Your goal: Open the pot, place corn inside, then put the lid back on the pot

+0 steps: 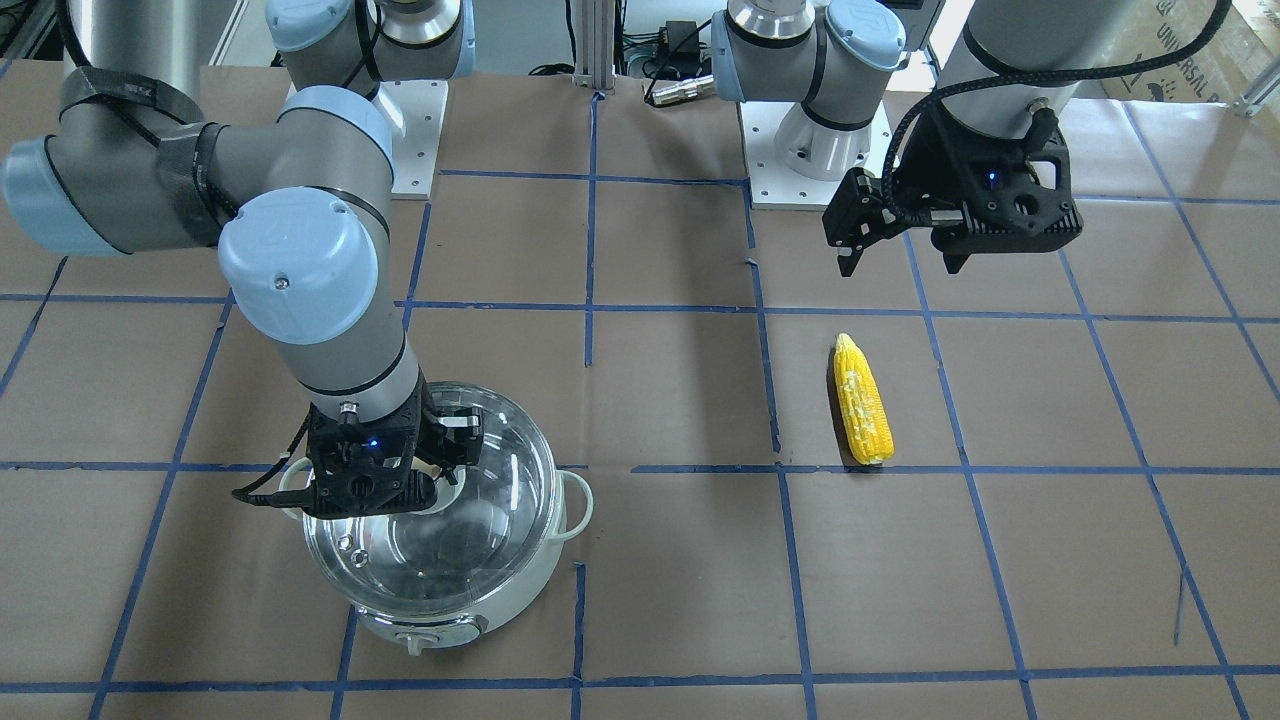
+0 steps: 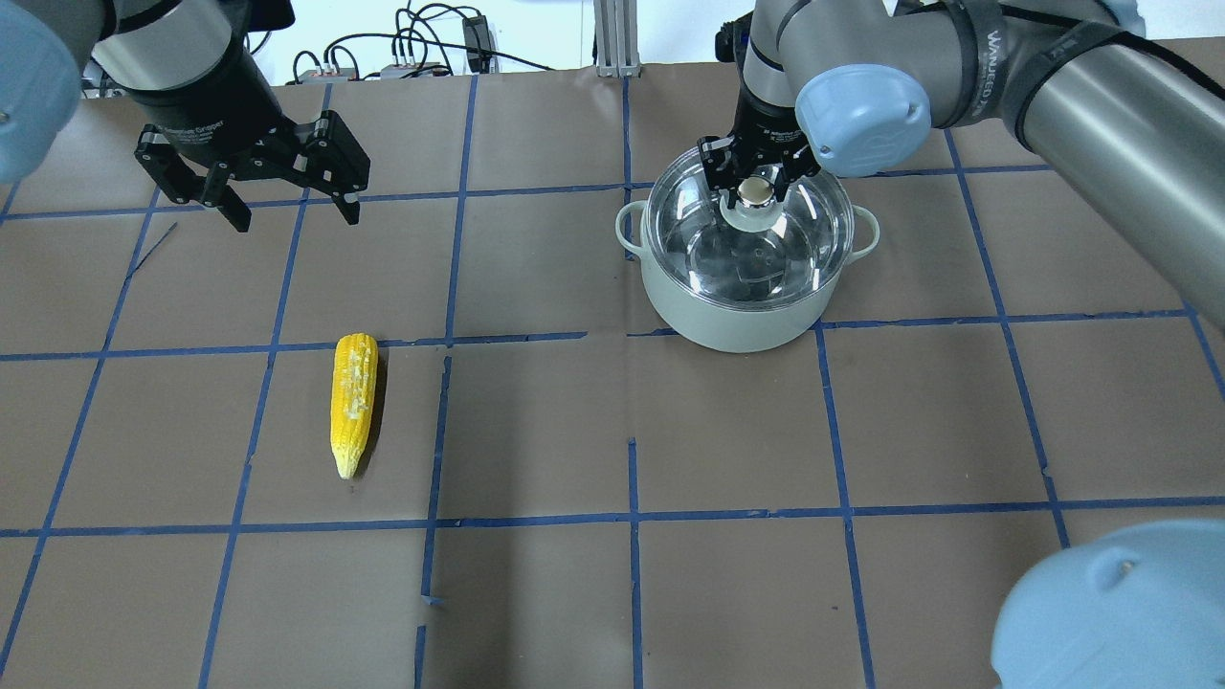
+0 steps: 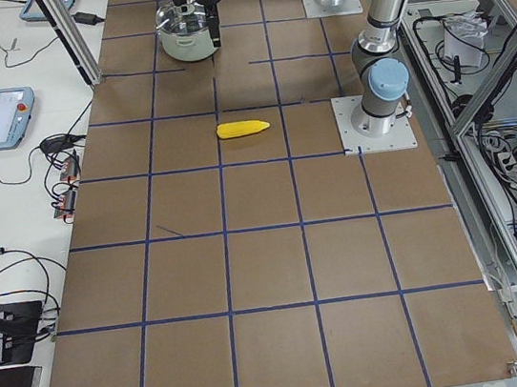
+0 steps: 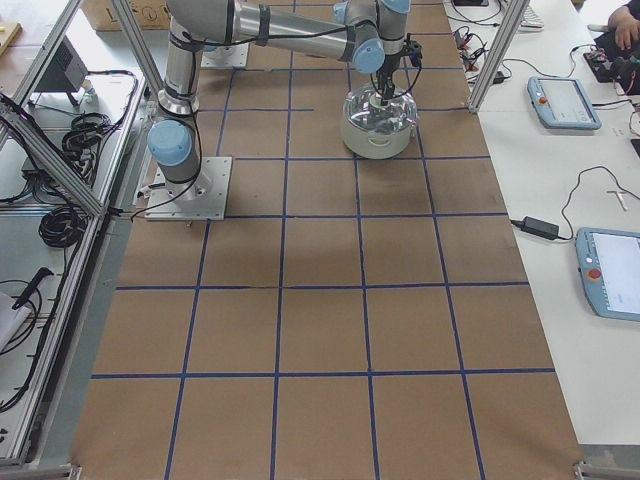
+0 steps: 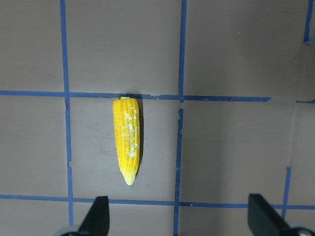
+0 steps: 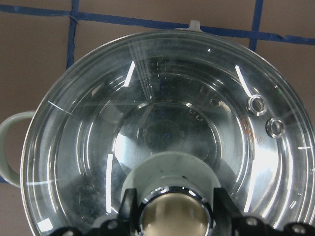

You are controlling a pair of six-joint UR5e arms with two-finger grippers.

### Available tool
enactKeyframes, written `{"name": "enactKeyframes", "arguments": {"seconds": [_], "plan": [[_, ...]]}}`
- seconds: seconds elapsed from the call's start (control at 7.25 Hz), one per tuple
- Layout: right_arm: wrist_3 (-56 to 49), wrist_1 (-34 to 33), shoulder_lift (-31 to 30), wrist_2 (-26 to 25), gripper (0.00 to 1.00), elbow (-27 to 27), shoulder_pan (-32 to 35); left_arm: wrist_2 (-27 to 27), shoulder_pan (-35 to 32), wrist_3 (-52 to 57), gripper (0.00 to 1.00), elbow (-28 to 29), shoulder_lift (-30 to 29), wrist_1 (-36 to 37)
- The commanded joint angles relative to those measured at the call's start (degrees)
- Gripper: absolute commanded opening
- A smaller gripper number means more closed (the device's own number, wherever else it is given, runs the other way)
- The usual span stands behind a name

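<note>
Right gripper (image 2: 756, 180): matte black, two-fingered, pointing straight down over the pot's centre. Jaws closing on the lid's knob, one finger on each side; the wrist view shows both fingers (image 6: 129, 209) close to the knob's rim.
Knob (image 6: 174, 216): round, pale collar with a shiny metallic disc on top.
Lid (image 2: 799, 239): clear domed glass, smooth, streaked with bright reflections and two small ringed spots near one edge. It sits level on the pot's rim, as wide as the pot.
Pot (image 2: 727, 325): round, pale mint-white, smooth outer wall, with a mirror-like steel interior visible through the glass. It stands upright on the robot's right half of the table.
Handles (image 2: 627, 225): two small pale loops on opposite sides of the pot.
Dial (image 1: 420, 637): on the pot's lower wall, facing the operators' side.
Left gripper (image 2: 295, 218): black, angular linkage fingers, spread wide apart and holding nothing. It hangs above the table beyond the corn, not touching it.
Corn (image 2: 353, 402): yellow ear with ridged kernel rows and a paler patch along the top, tapered to a point. It lies flat on the robot's left half of the table, well apart from the pot, pointed end toward the robot and blunt end just beside a tape line.
Table (image 2: 727, 431): covered in matte brown paper.
Tape (image 2: 833, 421): blue strips forming a grid of squares, frayed and broken in places.
</note>
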Motion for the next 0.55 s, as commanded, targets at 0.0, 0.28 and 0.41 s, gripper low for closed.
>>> {"name": "enactKeyframes", "arguments": {"seconds": [0.0,0.28,0.41], "plan": [[0.0,0.2,0.1,0.1,0.55,0.1,0.0,0.0,0.2,0.5,1.00,0.0,0.0,0.0],[0.0,0.6,0.0,0.1,0.51,0.1,0.0,0.0,0.9,2.2,1.00,-0.2,0.1,0.0],[0.0,0.7,0.0,0.0,0.50,-0.1,0.0,0.0,0.9,3.0,1.00,-0.1,-0.4,0.0]]}}
